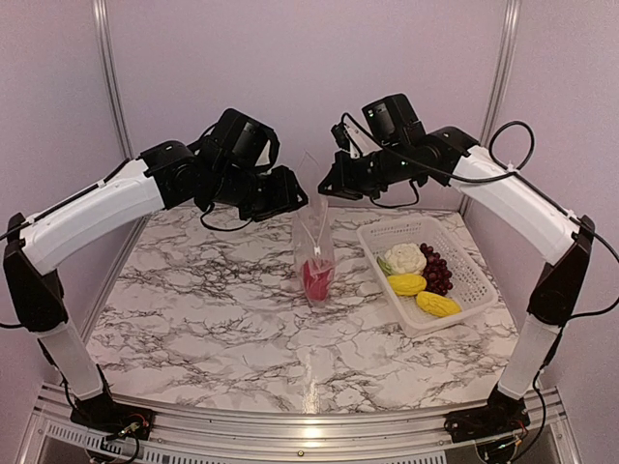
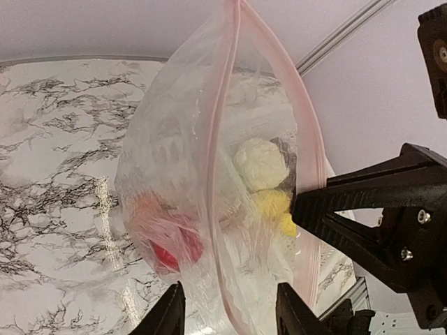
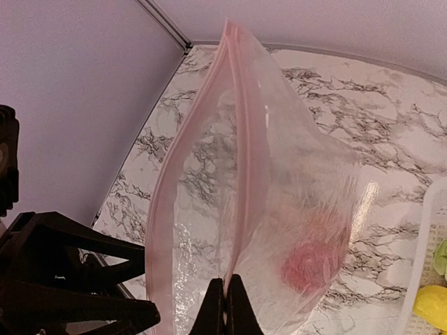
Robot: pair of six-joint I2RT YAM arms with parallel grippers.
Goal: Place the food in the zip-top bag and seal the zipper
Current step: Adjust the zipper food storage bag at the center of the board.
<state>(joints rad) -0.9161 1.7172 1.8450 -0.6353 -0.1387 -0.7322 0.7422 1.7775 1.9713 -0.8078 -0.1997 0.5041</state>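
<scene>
The clear zip-top bag hangs upright over the table's middle, its bottom near the marble. A red piece lies inside, with a pale orange shape beside it. My right gripper is shut on the pink zipper strip at the bag's mouth. My left gripper is open, its fingers straddling the bag's other strip without pinching. From above, both grippers meet at the bag's top, left and right. Cauliflower, grapes and two yellow pieces lie in the basket.
The white lattice basket stands on the marble table at the right, close beside the bag. A small green piece lies in it. Purple walls with metal rails close the back and sides.
</scene>
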